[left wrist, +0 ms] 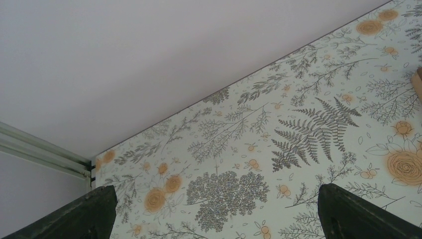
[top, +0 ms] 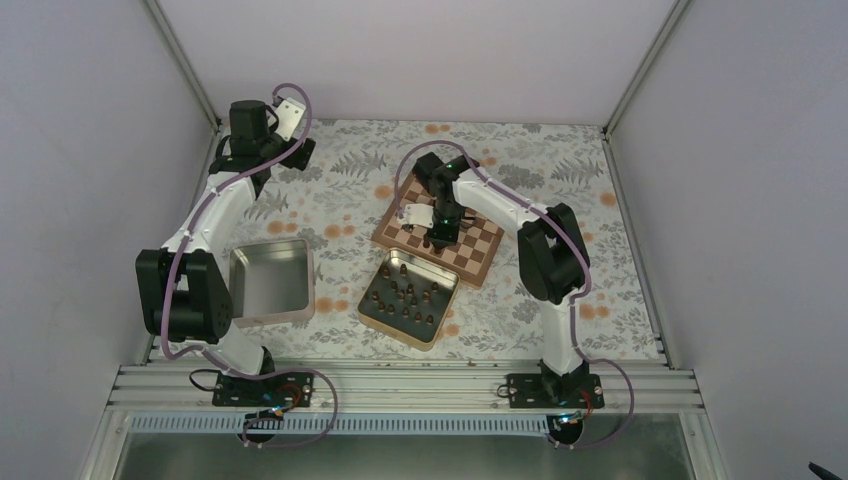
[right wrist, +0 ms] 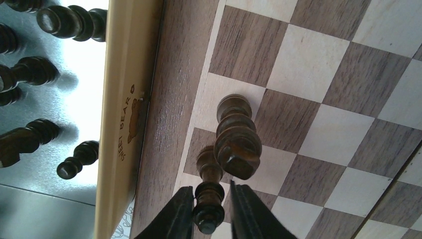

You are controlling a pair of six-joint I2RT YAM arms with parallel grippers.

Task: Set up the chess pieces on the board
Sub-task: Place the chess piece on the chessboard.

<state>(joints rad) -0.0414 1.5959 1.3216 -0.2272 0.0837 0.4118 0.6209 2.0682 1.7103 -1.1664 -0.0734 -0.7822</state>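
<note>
The chessboard (top: 482, 251) lies right of centre on the flowered cloth. In the right wrist view its brown border (right wrist: 159, 99) and checkered squares fill the middle and right of the frame. My right gripper (top: 440, 234) is over the board's near-left edge. Its fingers (right wrist: 211, 211) stand narrowly parted around a dark brown piece (right wrist: 209, 191) that stands upright on a square; the left finger touches it and a thin gap shows at the right finger. A taller dark piece (right wrist: 238, 142) stands just behind it. My left gripper (top: 291, 113) is raised at the far left, wide open and empty (left wrist: 214, 221).
A metal tin (top: 437, 322) just in front of the board holds several dark pieces (top: 405, 297), also seen in the right wrist view (right wrist: 69, 22) beyond its rim (right wrist: 122, 99). An empty square tin (top: 272, 281) lies at the left. Walls enclose the table.
</note>
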